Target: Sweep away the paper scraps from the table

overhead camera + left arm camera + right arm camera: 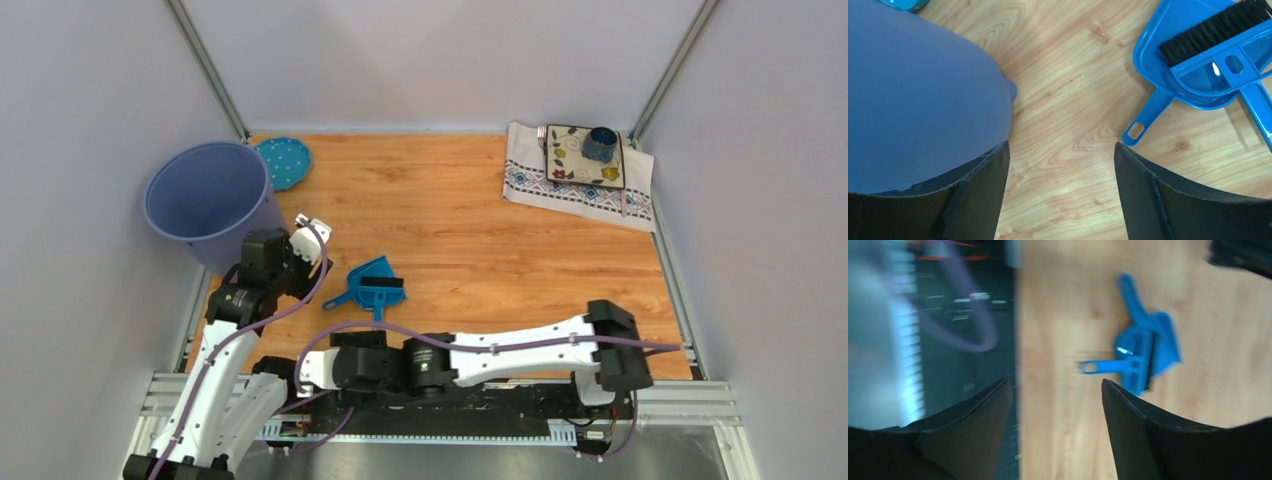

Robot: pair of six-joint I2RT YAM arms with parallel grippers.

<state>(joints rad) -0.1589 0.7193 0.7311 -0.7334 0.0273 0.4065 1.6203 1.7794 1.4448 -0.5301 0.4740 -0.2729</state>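
No paper scraps show on the table (480,240) in any view. A blue dustpan (368,275) lies near the left front with a blue brush (381,291) resting in it. Both also show in the left wrist view (1193,85), the black bristles (1213,30) uppermost. My left gripper (312,228) is open and empty beside the bin, left of the dustpan handle (1148,117). My right gripper (315,368) is open and empty over the table's near edge. Its blurred view shows the dustpan (1155,347) ahead.
A tall blue-grey bin (205,200) stands at the left, close against my left fingers (983,190). A teal dotted plate (283,162) lies behind it. A patterned white cloth (530,175) with a decorated tray and blue cup (600,143) sits back right. Grey walls enclose the table.
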